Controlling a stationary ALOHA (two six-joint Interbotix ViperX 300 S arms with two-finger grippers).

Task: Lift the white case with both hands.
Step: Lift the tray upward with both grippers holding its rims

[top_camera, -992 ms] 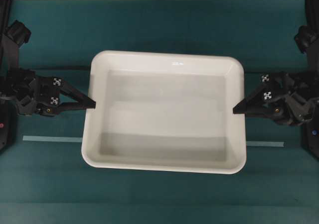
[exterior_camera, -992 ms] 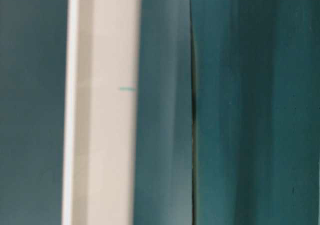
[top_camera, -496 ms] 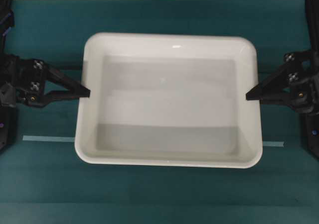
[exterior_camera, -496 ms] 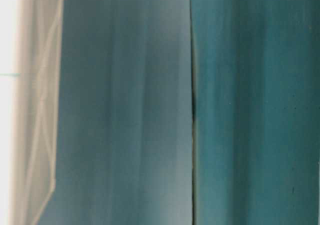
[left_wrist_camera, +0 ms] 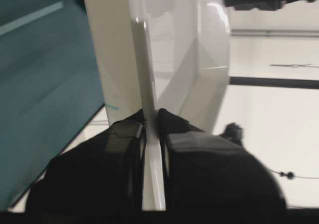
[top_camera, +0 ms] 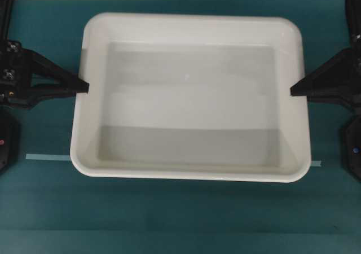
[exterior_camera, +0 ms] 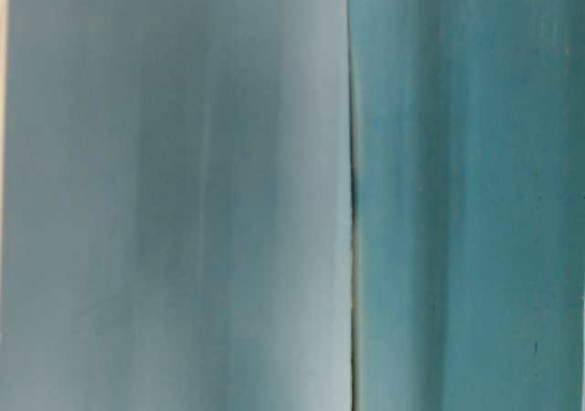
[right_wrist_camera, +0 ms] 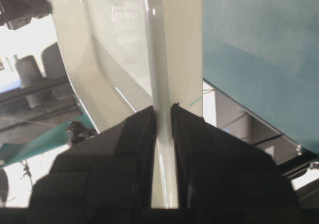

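The large shallow rectangular white plastic case (top_camera: 192,96), with rounded corners, a rolled rim and sloping inner walls, fills the middle of the overhead view, its long sides running from 9 to 3 o'clock. It is empty inside, with a grey shadow band along its near inner wall. Both wrist views show teal surface and open room beyond its underside, so it hangs clear of the worktop.

At the case's 9 o'clock edge the black left gripper (top_camera: 84,88) with pointed, tapering fingers meets the rim. In the left wrist view its jaws stand nearly together, pinching the thin white rim (left_wrist_camera: 149,134) between them. At the 3 o'clock edge the matching black right gripper (top_camera: 293,90) meets the opposite rim; the right wrist view shows its jaws likewise almost closed, clamped on the rim (right_wrist_camera: 162,114) from both sides.

Beneath lies the teal worktop (top_camera: 180,220), with a thin pale strip of tape (top_camera: 48,157) showing at 8 o'clock of the case and a short end at 4 o'clock. The table-level view shows only blurred teal and grey-blue surfaces.
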